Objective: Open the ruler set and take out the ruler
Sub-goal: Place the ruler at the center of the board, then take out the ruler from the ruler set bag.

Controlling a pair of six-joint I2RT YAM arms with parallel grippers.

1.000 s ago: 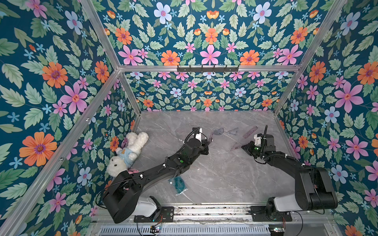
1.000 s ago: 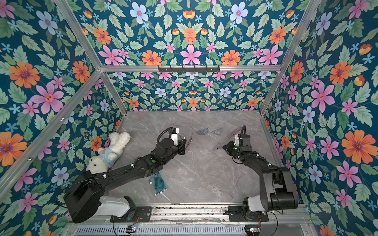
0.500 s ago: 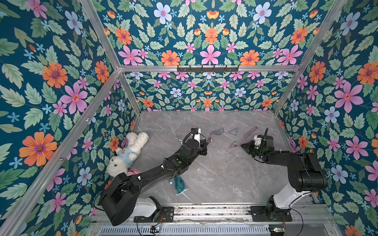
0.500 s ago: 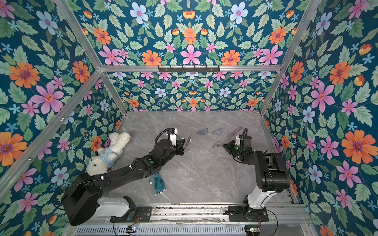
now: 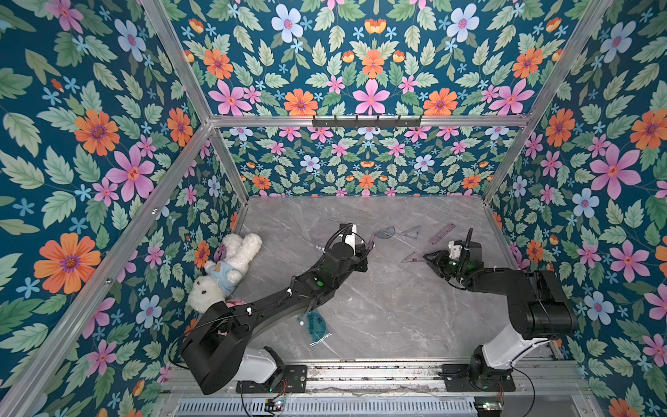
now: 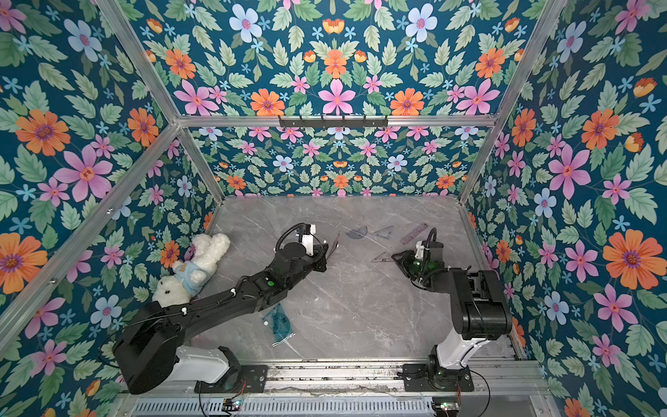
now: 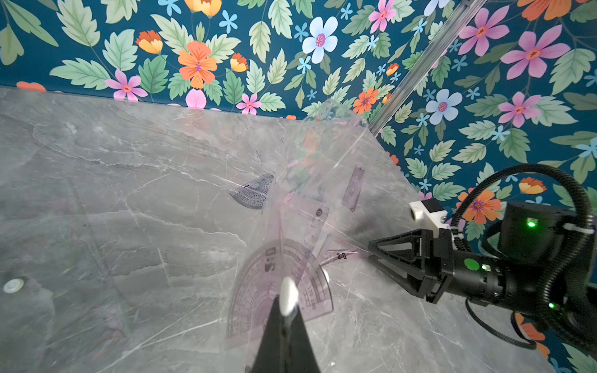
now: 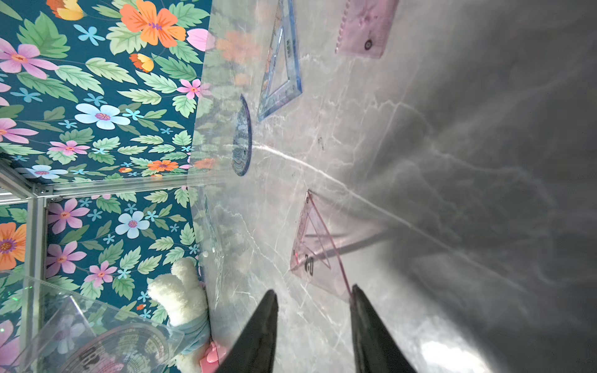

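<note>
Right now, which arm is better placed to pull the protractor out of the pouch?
Right. The right gripper is open, facing the pouch; the left gripper is shut on the pouch, protractor inside.

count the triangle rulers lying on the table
2: blue triangle at the back, between protractor and straight ruler; pink triangle by the right gripper. The held pouch may hide more.

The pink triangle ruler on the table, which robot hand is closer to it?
Right. The right hand sits open just beside the pink triangle ruler; the left hand is farther off, shut on the clear pouch.
</note>
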